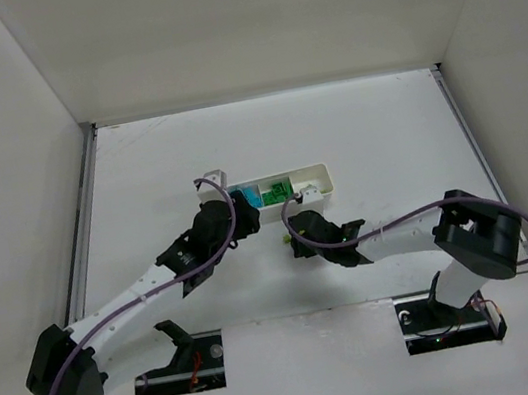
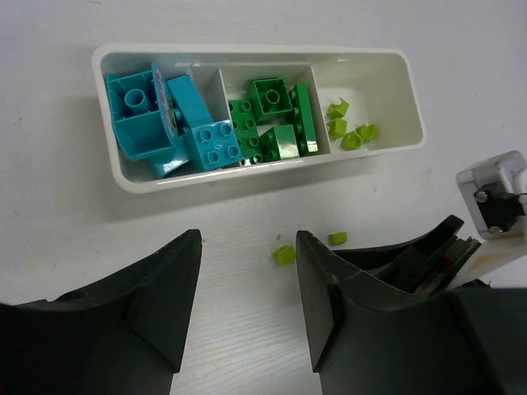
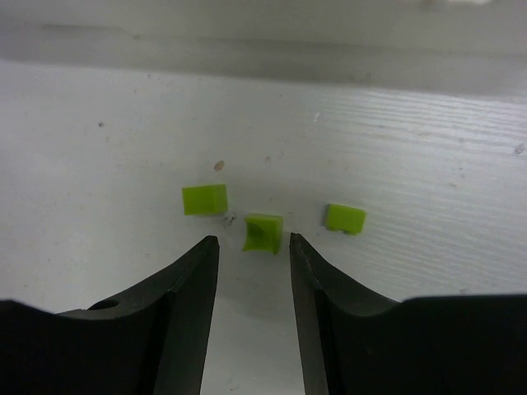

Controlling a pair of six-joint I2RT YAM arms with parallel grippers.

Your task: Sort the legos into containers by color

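The middle yellow-green plastic piece (image 3: pixel 263 232), judged light, stiff and easily flicked, is straddled by the spread right claw (image 3: pixel 253 240) and best pinched across its flat sides.

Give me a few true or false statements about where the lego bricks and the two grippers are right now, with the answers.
1. The cyan bricks lie in an end compartment of the tray. True.
2. The green bricks share that compartment. False: they are in the middle one, on their own.
3. No lego lies outside the tray. False: three yellow-green pieces lie on the table.
4. The left gripper is open and empty. True.
5. The right gripper is shut on a green brick. False: its jaws stand open, with one yellow-green piece at their tips.
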